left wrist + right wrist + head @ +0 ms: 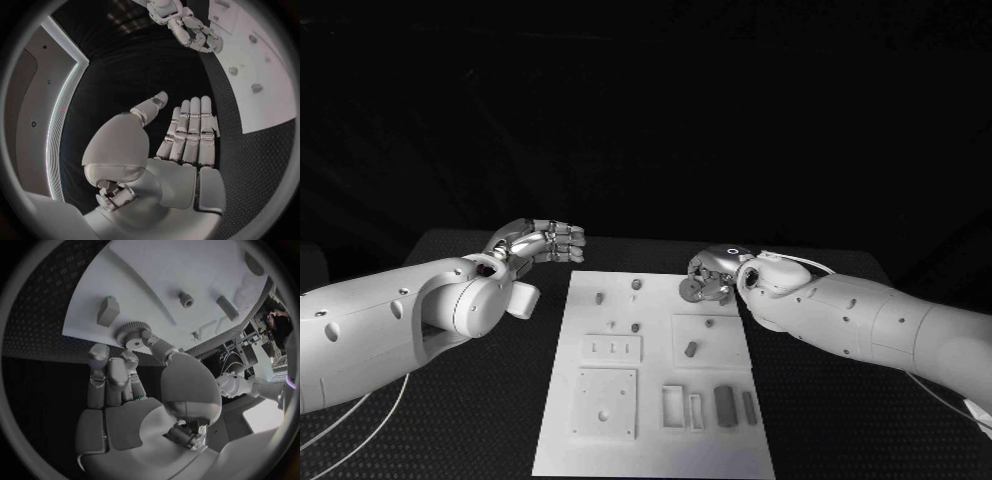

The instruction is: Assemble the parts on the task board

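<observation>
Black all around, and a dark textured counter (473, 420) carries the white board (661, 400), which I'll use as my landmark.

From the right hand (714, 277) outward: it hangs over the board's far right corner, thumb and a fingertip pinched on a small toothed gear (130, 334) while the other fingers (109, 375) are curled and close together. In the right wrist view the gear sits just above the board's edge; I can't tell whether it touches the surface. Just past the gear on the board stands a blocky part (108, 310), and further in are a short round peg (185, 299) and an oblong part (226, 307).

The left hand (538, 241) floats off the board's far left corner, above the counter and well apart from any part. In the left wrist view its fingers (190, 132) lie flat and straight side by side, thumb angled off, and it holds nothing.

On the board itself, near the far end, are two small pegs (600, 297) beside each other. Toward the middle sits an oblong plate (613, 348) with three slots on the left and a raised square with a slanted piece (691, 349) on the right. At the near end are a bigger square plate (607, 402), a pale frame (672, 401) and two dark bars (726, 404) side by side.
</observation>
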